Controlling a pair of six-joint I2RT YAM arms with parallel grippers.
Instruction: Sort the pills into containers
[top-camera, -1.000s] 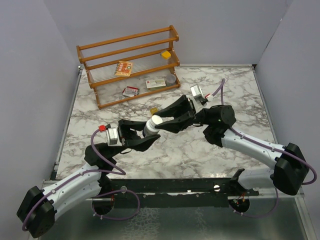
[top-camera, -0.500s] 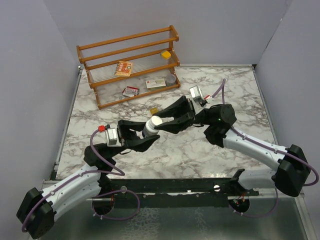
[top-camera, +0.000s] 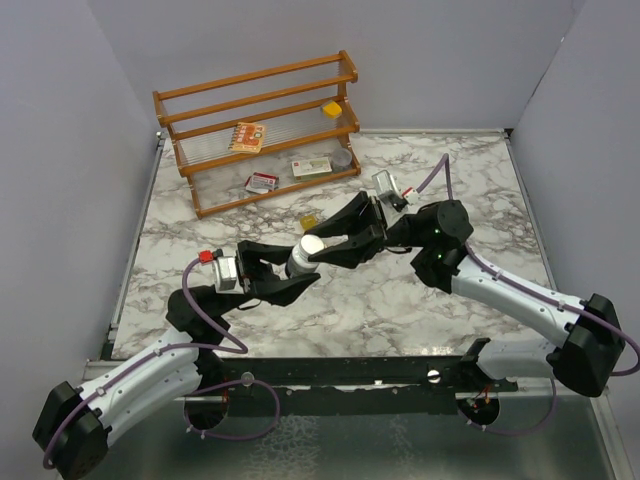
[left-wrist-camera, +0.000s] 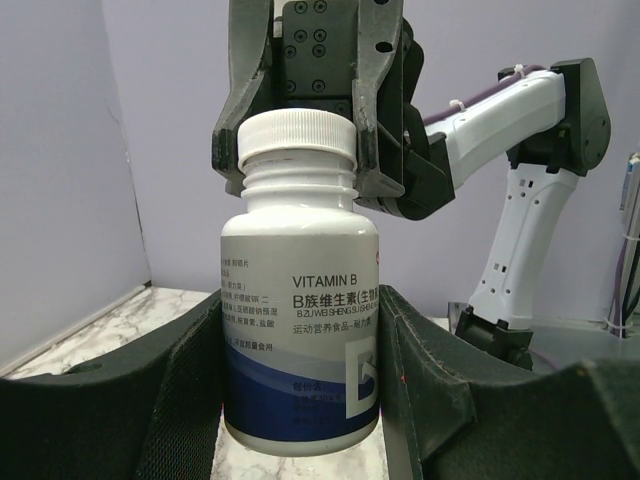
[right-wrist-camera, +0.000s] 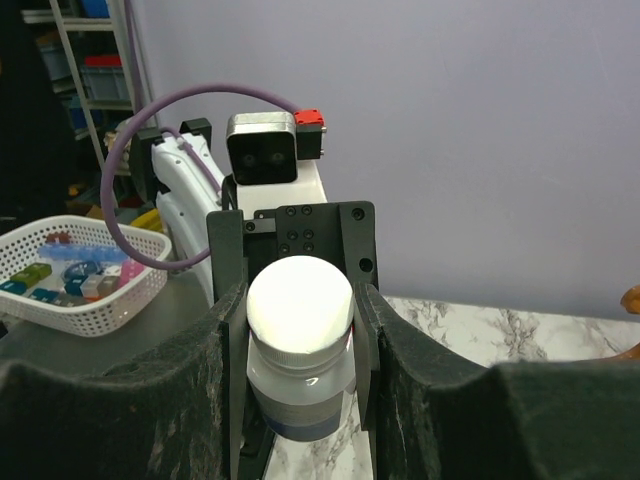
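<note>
Left claw (left-wrist-camera: 300, 385) clamping bottle (left-wrist-camera: 300, 320) body, mid-table between arms; right claw (right-wrist-camera: 300, 325) gripping cap (left-wrist-camera: 298, 140). Risk: bottle twisting in loose left grip, cap staying on.

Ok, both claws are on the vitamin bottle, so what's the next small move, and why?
Probably rotate the right claw to keep unscrewing the white cap. The left claw clamps the bottle by its body, the right claw's fingers pinch the cap from both sides, and the cap sits raised on the neck, so nothing can go in until it comes off.
</note>
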